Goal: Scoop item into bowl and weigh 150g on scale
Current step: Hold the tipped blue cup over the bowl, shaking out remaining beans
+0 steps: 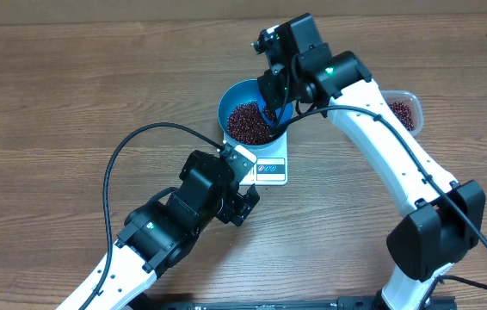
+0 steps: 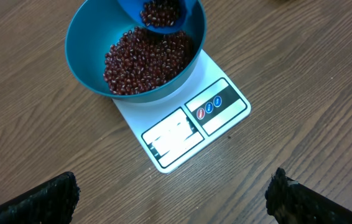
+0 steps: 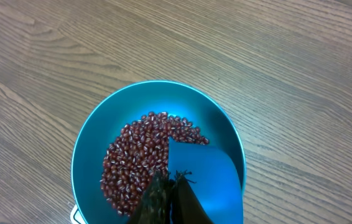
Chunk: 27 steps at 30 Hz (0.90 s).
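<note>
The blue bowl (image 1: 237,96) stands on the white scale (image 1: 272,170) and holds a heap of dark red-brown beans (image 1: 245,122). My right gripper (image 1: 271,102) is shut on a small blue scoop (image 1: 276,114), tilted over the bowl's right side. In the left wrist view the scoop (image 2: 163,15) still carries beans above the bowl (image 2: 89,56) and the scale (image 2: 188,124). In the right wrist view the scoop's back (image 3: 207,180) covers part of the beans (image 3: 135,162). My left gripper (image 1: 245,182) is open just in front of the scale, its fingers (image 2: 39,202) wide apart over bare wood.
A clear plastic tub (image 1: 405,110) with more beans sits at the right, partly behind the right arm. The left arm's black cable (image 1: 119,164) loops over the table to the left of the scale.
</note>
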Tool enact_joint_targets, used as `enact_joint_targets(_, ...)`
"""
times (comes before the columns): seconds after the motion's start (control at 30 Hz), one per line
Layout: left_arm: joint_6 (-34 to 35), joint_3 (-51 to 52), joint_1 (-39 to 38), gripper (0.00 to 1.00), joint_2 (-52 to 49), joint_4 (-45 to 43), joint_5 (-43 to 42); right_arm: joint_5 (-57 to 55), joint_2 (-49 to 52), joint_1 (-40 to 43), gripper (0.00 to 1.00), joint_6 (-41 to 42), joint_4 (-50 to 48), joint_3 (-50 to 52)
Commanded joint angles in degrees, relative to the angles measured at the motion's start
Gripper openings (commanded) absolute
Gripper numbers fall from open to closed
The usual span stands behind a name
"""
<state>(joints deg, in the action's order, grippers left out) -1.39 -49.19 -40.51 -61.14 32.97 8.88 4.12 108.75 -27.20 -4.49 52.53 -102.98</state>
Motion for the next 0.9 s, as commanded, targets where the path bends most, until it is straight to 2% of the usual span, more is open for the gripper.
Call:
enact_joint_targets(0.0, 0.74, 0.31, 0.09, 1.00, -0.26, -0.17, 0.70, -3.39, -2.58, -1.81, 0.04, -0.33, 0.02, -2.12)
enact_joint_targets(0.17, 0.74, 0.31, 0.09, 1.00, -0.26, -0.17, 0.70, -8.83, -2.58, -3.08, 0.04, -0.33, -0.17, -2.12)
enact_joint_targets(0.87, 0.74, 0.31, 0.09, 0.99, -0.26, -0.17, 0.72, -9.66, -2.58, -3.06, 0.04, -0.28, -0.98, -2.10)
